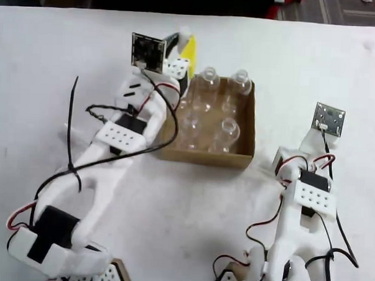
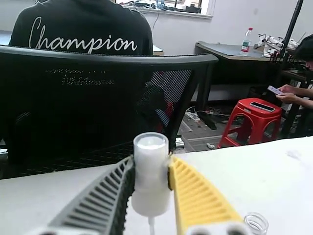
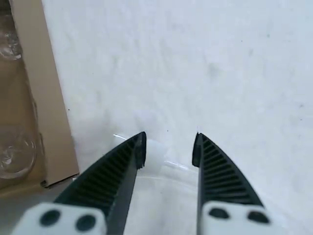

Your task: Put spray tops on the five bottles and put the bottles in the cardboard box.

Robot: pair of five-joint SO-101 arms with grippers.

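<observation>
— White plastic, that spray top (image 2: pixel 151 178): light and stiff. Our left gripper (image 2: pixel 151 165) pinches it round its body, by the far corner of the cardboard box (image 1: pixel 205 157).
— Our clear bottles (image 1: pixel 228 130) stand inside the box, uncapped. They look slick and tippy, so we'd steady one by the neck. Our right gripper (image 3: pixel 168 144) hangs spread, empty-handed, over the table (image 3: pixel 220 58).

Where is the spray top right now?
The spray top is clamped in the left gripper. In the high view it is by the far left corner of the cardboard box, near the bottles.
</observation>
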